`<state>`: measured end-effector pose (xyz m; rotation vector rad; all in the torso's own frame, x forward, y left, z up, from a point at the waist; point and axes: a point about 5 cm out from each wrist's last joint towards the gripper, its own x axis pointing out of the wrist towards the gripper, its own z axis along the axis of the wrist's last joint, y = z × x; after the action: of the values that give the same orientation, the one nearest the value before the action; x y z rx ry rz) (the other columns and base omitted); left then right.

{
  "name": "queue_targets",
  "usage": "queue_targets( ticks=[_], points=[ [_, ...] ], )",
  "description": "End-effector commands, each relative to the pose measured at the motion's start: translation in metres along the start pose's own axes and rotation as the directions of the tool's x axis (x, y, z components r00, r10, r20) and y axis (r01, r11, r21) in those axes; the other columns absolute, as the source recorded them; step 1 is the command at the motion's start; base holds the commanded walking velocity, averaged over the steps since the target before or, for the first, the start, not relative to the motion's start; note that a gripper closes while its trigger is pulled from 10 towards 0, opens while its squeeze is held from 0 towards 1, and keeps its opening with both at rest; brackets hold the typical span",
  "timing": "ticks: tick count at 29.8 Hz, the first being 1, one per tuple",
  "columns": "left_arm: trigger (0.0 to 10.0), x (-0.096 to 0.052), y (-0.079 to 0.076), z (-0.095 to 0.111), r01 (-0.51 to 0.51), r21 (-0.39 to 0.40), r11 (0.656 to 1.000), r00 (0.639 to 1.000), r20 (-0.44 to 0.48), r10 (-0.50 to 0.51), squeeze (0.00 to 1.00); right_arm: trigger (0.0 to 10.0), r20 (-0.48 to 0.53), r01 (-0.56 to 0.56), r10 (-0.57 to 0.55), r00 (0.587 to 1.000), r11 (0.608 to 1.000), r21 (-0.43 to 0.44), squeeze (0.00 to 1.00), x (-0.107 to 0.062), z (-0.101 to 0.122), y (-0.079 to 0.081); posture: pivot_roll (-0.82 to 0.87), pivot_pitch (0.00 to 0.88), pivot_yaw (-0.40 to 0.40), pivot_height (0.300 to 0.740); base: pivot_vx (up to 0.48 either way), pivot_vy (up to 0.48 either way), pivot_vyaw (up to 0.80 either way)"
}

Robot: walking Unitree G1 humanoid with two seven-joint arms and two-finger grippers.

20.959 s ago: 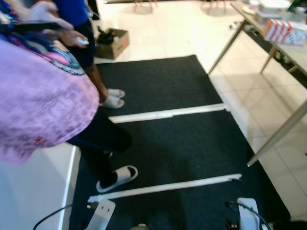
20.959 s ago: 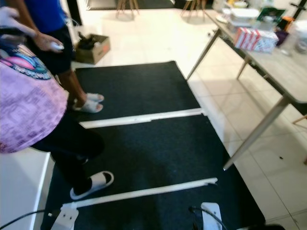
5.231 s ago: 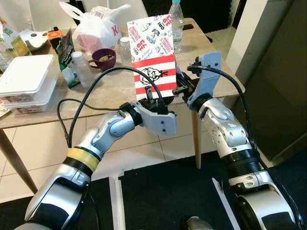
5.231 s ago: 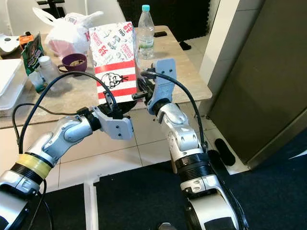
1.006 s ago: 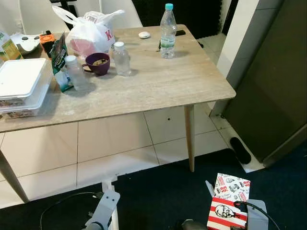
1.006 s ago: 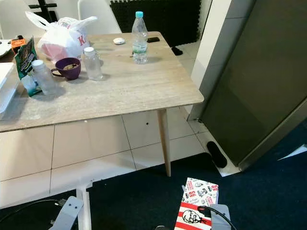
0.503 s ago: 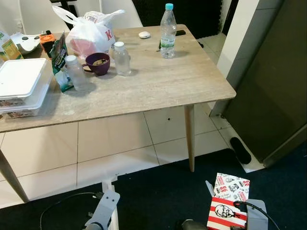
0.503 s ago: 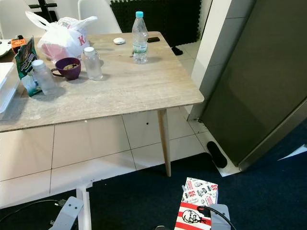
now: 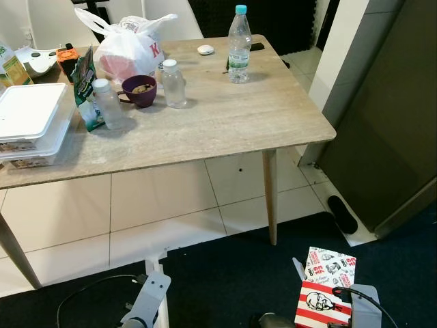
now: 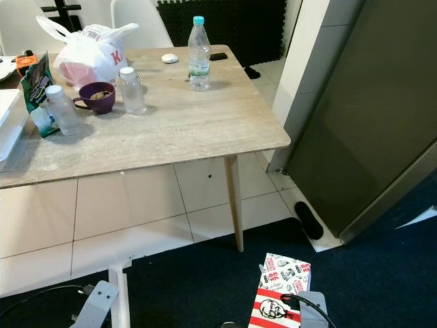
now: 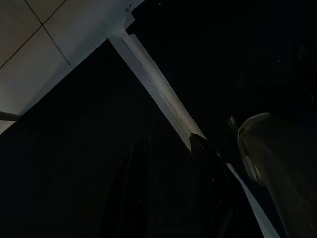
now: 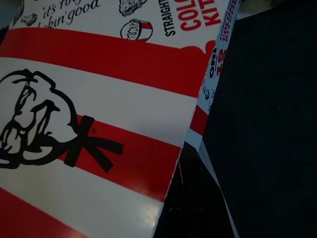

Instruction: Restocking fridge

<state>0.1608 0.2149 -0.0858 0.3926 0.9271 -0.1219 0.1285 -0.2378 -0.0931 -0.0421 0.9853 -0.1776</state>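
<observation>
The right tool [image 12: 185, 198] is closed on a red-and-white KFC box [image 9: 324, 287], held low over the dark mat [image 9: 225, 273]; the left tool [image 11: 168, 188] hangs open.

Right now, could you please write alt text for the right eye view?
A red-and-white takeaway box sits low at the robot's right arm, above dark carpet. Ahead, a wooden table holds a water bottle, purple bowl and plastic bag.

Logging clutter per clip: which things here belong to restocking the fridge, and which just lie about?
Job: red-and-white food box, carried low by the right gripper; dark fridge.

Lying about: tall water bottle, purple cup, plastic bag, white containers.
</observation>
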Motion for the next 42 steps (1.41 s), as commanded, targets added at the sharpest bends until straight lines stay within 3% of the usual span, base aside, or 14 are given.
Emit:
queue_targets(
  ticks=[1,42],
  points=[
    [10.0,-0.0021,0.004,-0.0077,-0.007,0.026,1.0,1.0,-0.022,0.007,0.0,10.0,-0.024,-0.028,0.028,0.999,1.0,-0.003,0.0,-0.0011,-0.0074,0.0079,-0.03,0.08,-0.023,0.74,0.0,0.0,0.0],
    [10.0,-0.0014,0.0049,-0.0058,-0.014,0.028,1.0,1.0,-0.02,0.014,0.0,10.0,-0.023,-0.023,0.023,0.999,1.0,-0.009,0.0,-0.0007,-0.0063,0.007,-0.03,0.072,-0.024,0.74,0.0,0.0,0.0]
  ],
)
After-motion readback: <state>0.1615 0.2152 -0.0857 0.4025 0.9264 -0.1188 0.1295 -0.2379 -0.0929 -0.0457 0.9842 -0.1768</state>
